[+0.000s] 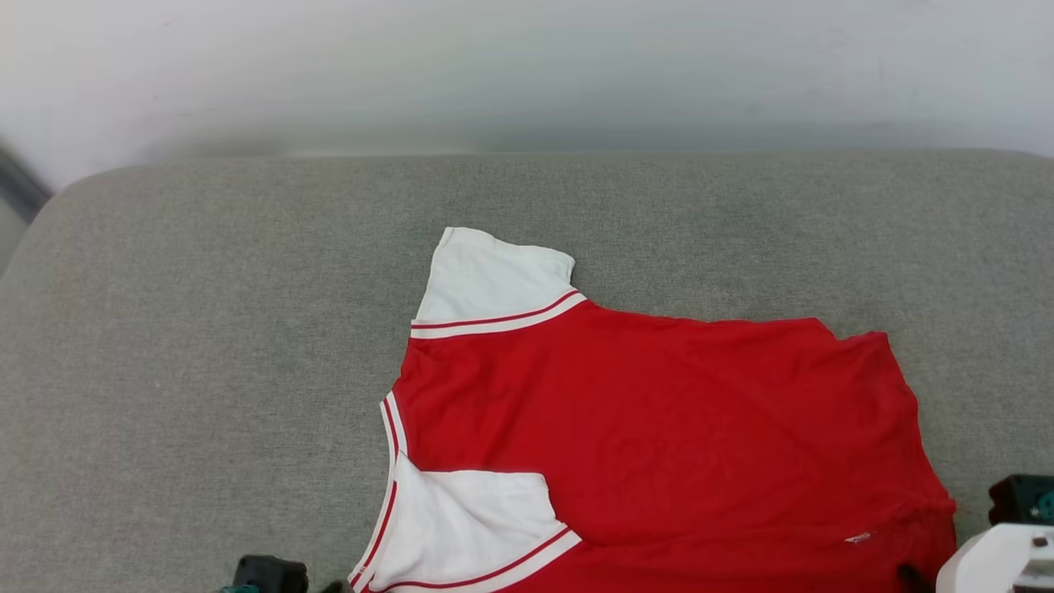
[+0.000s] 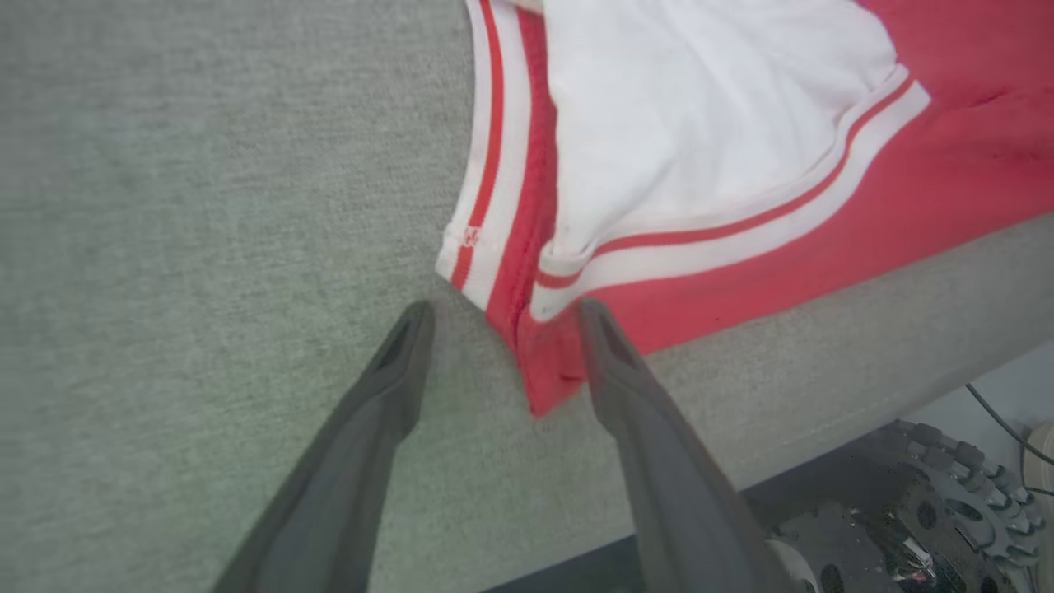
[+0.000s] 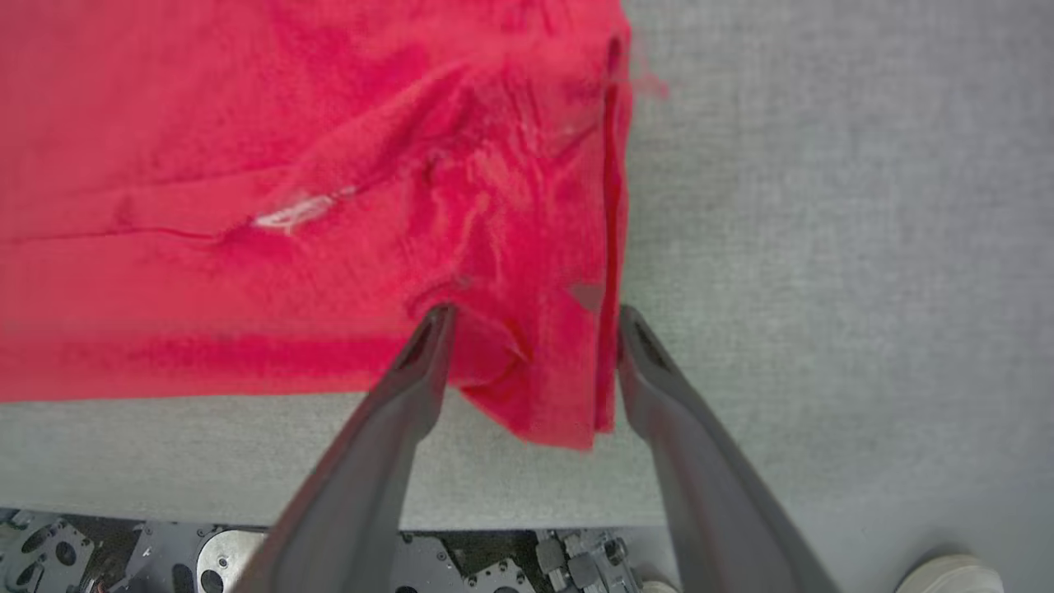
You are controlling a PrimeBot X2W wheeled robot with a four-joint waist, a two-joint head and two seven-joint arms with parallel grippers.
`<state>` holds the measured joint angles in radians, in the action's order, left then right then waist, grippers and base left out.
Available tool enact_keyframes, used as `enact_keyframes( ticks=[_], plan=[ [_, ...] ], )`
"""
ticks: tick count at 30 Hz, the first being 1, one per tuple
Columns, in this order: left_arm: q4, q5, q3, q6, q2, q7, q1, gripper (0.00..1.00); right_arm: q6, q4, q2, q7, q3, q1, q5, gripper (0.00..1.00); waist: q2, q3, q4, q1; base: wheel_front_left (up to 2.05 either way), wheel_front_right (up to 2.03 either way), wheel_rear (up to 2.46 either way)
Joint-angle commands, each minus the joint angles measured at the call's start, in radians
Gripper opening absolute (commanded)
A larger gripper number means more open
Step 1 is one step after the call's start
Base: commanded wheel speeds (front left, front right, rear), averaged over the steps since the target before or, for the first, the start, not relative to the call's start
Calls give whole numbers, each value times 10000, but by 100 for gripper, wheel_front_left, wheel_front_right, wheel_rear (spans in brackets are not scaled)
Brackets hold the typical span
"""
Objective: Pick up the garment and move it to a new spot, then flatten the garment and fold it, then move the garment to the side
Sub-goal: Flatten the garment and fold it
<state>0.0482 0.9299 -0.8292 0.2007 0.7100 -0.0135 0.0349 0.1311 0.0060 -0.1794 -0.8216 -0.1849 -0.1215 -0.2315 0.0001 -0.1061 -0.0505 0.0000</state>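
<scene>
- Two pincers, both released: left pincer (image 2: 502,317) spread either side of the red corner below the striped neck trim (image 2: 494,165), right pincer (image 3: 535,317) spread either side of the hem corner; neither clamps cloth
- garment (image 1: 659,428) lies lower centre to lower right of head view on the grey surface (image 1: 206,329), neck toward frame left, hem toward frame right, its lower edge close to the surface's bottom-of-frame edge
- my read: placement looks done, folding is the step in hand
- not fully folded yet: upper sleeve (image 1: 494,280) lies out fine, lower sleeve (image 1: 473,519) looks turned in over the red body, and creases (image 3: 461,189) bunch by the hem corner
- suggest a shallow bite on both corners, pulling frame-left and frame-right together to take out the slack
- then drag a little up-frame, away from the edge
- keep both pulls equal and slow; soft jersey skews and re-wrinkles easily
- leave the lower sleeve folded in and fold the upper side next
</scene>
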Motion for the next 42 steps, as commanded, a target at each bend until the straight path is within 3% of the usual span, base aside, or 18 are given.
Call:
enact_keyframes(
  ticks=[1, 4, 10, 13, 17, 22, 27, 29, 35, 38, 39, 42],
  plan=[
    [-7, 50, 131, -39, -74, -190, -60, 100, -7, -99, 18, 151, -77, 201, -32, 100, -1, 53, -6, 0, 0, 0, 0],
    [-145, -186, 370, -202, -57, -1019, 73, 100, -7, -363, -54, 596, -117, 390, -49, 100, -1, 179, -39, 0, 0, 0, 0],
    [-524, -746, 1206, -92, -138, -2344, 240, 100, -6, -1090, 1, 1862, -125, 864, -225, 100, -1, 368, -82, 0, 0, 0, 0],
    [-892, -1088, 1881, -18, -376, -2499, 254, 100, -6, -1411, -3, 2744, 83, 1101, -386, 100, -1, 404, -99, 0, 0, 0, 0],
    [-1597, -2018, 3241, -43, -1139, -2527, 6, 100, -6, -1629, 105, 4151, 311, 1280, -697, 100, -1, 401, -80, 0, 0, 0, 0],
    [-2126, -2933, 4536, -714, -2092, -2523, -367, 100, -6, -1709, 269, 5768, 470, 1454, -891, 100, -1, 302, 33, 0, 0, 0, 0],
    [-2191, -3416, 5328, -1478, -2595, -2514, -291, 100, -6, -1638, 520, 6898, 480, 1617, -875, 100, -1, 5, 240, 0, 0, 0, 0],
    [-1993, -3699, 5492, -1960, -2424, -2516, 406, 100, -6, -1690, 597, 7396, 604, 1863, -800, 100, -1, -477, 561, 0, 0, 0, 0],
    [-1615, -3460, 5521, -2645, -1726, -1332, 2395, 100, -6, -1874, 659, 7615, 578, 2160, -627, 100, -1, -1324, 1002, 0, 0, 0, 0],
    [-1327, -3151, 5520, -2921, -1168, -191, 3591, 100, -6, -1912, 675, 7717, 721, 2384, -614, 100, -1, -1760, 1324, 0, 0, 0, 0],
    [-991, -2540, 5450, -3110, -755, 1042, 4829, 100, -6, -1788, 720, 7837, 755, 2596, -687, 100, -1, -2187, 1649, 0, 0, 0, 0],
    [-350, -2145, 5201, -3223, -170, 2395, 5959, 100, -6, -1691, 836, 8028, 869, 2836, -739, 100, -1, -2608, 1952, 0, 0, 0, 0]
  ],
)
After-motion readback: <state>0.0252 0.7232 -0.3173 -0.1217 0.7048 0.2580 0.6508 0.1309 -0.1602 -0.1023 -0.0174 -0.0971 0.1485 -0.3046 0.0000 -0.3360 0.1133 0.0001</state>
